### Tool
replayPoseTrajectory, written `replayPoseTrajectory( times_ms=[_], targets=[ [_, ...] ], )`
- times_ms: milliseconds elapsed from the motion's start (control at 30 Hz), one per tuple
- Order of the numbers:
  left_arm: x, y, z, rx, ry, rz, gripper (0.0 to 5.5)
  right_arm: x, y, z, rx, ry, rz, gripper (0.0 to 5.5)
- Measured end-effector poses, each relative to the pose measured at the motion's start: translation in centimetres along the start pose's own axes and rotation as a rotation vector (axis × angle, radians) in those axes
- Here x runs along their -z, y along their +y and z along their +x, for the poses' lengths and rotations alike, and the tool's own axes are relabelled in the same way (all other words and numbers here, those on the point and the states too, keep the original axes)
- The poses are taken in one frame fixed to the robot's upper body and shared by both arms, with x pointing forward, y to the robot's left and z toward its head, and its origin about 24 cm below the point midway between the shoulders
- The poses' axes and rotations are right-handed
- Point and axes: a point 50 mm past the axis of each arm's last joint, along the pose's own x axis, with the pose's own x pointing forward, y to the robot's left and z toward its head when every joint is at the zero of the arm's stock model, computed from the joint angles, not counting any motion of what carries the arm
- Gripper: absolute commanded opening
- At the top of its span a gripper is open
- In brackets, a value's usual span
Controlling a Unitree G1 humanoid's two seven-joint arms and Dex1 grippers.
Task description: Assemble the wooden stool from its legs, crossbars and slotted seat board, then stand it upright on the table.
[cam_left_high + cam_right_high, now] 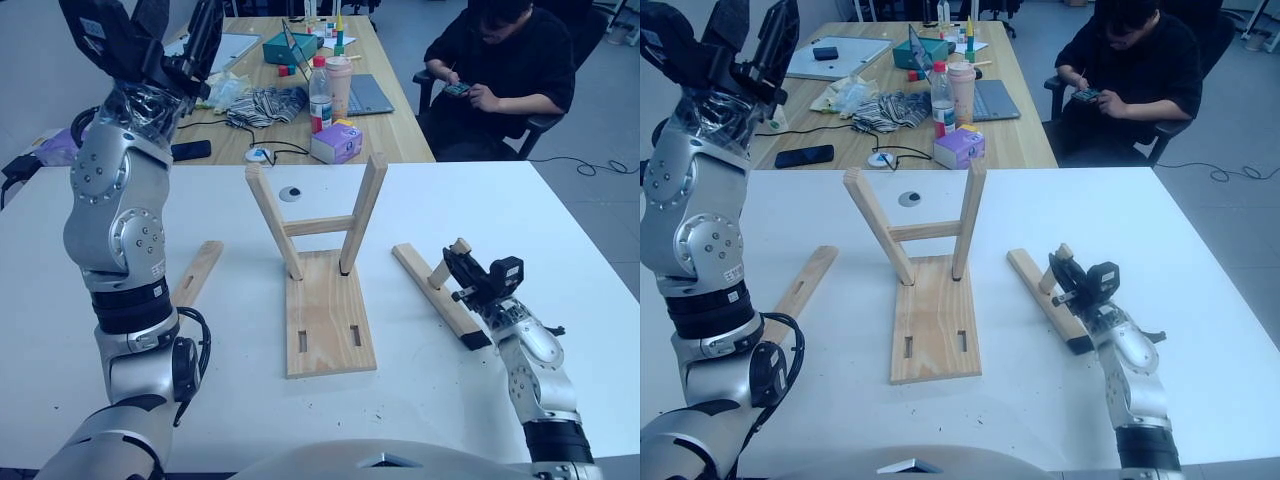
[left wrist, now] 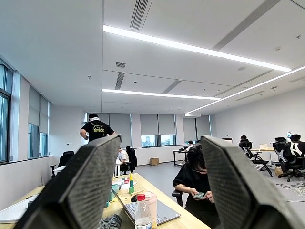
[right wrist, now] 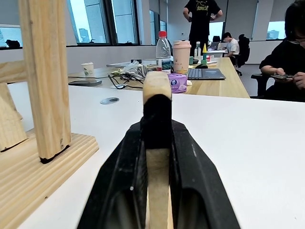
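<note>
Roughly, the stool looks half built. In the left eye view, the seat board [image 1: 328, 345] lies flat at the centre of the white table [image 1: 560, 230]. One leg pair [image 1: 318, 224], two legs joined by a crossbar, stands in the slots at its far end. The two near slots [image 1: 303, 341], lower in the frame, are bare. A left loose leg [image 1: 198, 270] lies flat left of centre, and a right loose leg [image 1: 432, 288] lies right of centre, well apart from it. At lower right the right gripper [image 1: 462, 272] is pinched on a short bar [image 1: 446, 262] that rests against the right loose leg. At upper left the left gripper [image 1: 150, 25] hangs high above the table.

In the left wrist view, the left gripper [image 2: 159, 143] is spread wide with nothing between its fingers, facing the room.

In the right wrist view, the short bar [image 3: 157, 88] sits clamped in the right gripper [image 3: 157, 119], rounded end outward. At the left of the frame a standing leg [image 3: 47, 76] is seated in the seat board [image 3: 43, 176].

My reading is that the second leg pair is not yet joined. It then has to go into the near slots, and the stool has to be turned onto its feet.
</note>
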Motion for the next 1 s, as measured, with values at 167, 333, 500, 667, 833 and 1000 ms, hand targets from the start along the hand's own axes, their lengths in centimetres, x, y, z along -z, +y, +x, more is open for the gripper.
replayPoseTrajectory(
  times_ms=[167, 333, 500, 667, 833, 1000],
  targets=[
    [0.0, 0.0, 0.0, 0.0, 0.0, 0.0, 3.05, 0.1, -1.1, 2.8, -0.016, -0.001, 0.015, 0.4],
    [0.0, 0.0, 0.0, 0.0, -0.001, 0.0, 3.05, 0.6, -1.5, 2.5, -0.049, -0.04, 0.006, 0.77],
    [-0.1, 0.3, -0.2, -0.017, -0.004, 0.005, 3.05, 3.5, -4.9, -3.8, -0.051, 0.211, 0.0, 1.59],
    [-0.6, 0.2, -0.3, -0.021, -0.02, 0.009, 3.05, 1.3, -5.2, -6.1, -0.069, 0.398, 0.026, 2.6],
    [-1.0, 0.0, -0.3, -0.023, -0.028, 0.007, 3.05, -1.0, -3.0, -4.6, -0.105, 0.542, 0.02, 3.47],
    [-0.9, 0.0, -0.3, -0.024, -0.024, 0.003, 3.05, -1.6, -2.2, -4.3, -0.095, 0.556, -0.001, 3.47]
  ],
)
